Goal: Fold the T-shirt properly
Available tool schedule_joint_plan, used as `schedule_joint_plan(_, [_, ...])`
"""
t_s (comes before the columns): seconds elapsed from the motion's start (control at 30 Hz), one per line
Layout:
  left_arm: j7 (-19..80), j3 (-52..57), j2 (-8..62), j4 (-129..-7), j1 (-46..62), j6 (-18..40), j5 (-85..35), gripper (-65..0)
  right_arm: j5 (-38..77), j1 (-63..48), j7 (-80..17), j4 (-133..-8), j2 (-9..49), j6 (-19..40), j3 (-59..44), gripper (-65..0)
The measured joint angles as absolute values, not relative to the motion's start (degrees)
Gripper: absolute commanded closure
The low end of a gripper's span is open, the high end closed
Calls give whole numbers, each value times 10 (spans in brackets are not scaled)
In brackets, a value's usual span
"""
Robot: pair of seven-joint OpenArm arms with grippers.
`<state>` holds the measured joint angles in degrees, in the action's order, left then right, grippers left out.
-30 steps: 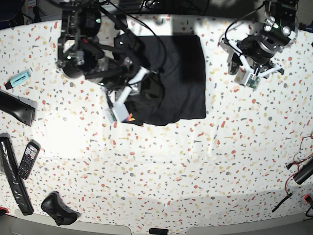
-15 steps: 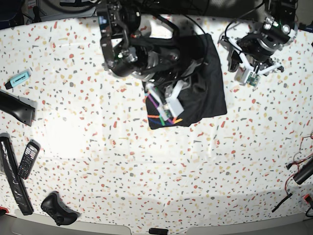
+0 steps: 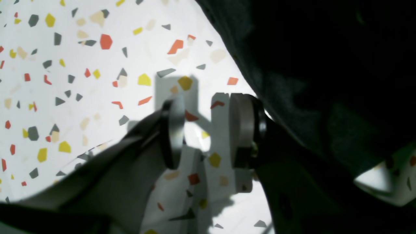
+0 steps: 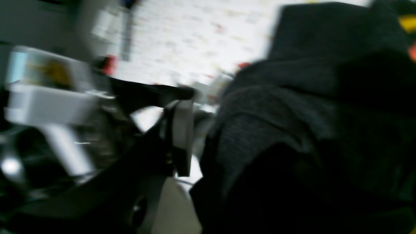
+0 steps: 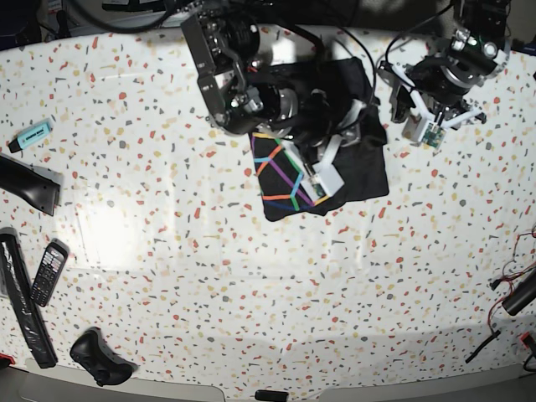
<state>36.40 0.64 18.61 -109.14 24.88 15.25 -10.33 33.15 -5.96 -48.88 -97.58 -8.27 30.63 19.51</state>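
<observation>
black cotton t-shirt with rainbow line print (image 5: 322,172) folded small, table centre-top. right gripper (image 5: 335,167) directly over it, jaw state unclear through blur. left gripper (image 3: 208,130) spread, empty, beside shirt's edge.

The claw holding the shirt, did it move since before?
Yes. The right claw swept across the T-shirt toward the left claw, away from the blue marker, which stayed put; the rainbow print now shows.

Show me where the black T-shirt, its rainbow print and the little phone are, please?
T-shirt (image 5: 368,172): base view, plain black cloth near its right edge.
rainbow print (image 5: 283,177): base view, coloured lines on the folded-over part.
phone (image 5: 48,273): base view, its keypad, at the table's left edge.
</observation>
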Motion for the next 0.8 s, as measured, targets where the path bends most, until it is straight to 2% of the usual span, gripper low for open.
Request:
schedule_joint_plan(0.23, [379, 40, 186, -1091, 248, 152, -102, -220, 482, -26, -488, -973, -82, 324, 222, -189])
schedule_joint_plan(0.47, [382, 119, 186, -1091, 250, 152, -115, -220, 479, -6, -498, -974, -83, 324, 223, -189])
schedule_joint_plan(0.53, [383, 138, 186, -1091, 250, 169, -147, -220, 479, 4, -502, -974, -83, 324, 223, -189])
schedule_joint_plan(0.7, [389, 170, 186, -1091, 250, 193, -259, -218, 370, 26, -538, -974, -83, 326, 216, -184])
schedule_joint_plan(0.73, [390, 170, 186, -1091, 250, 202, -285, -209, 338, 30, -542, -974, -83, 326, 212, -166])
schedule_joint_plan(0.8, [408, 169, 183, -1091, 250, 232, -346, -157, 270, 42, -541, -974, -83, 327, 202, -83])
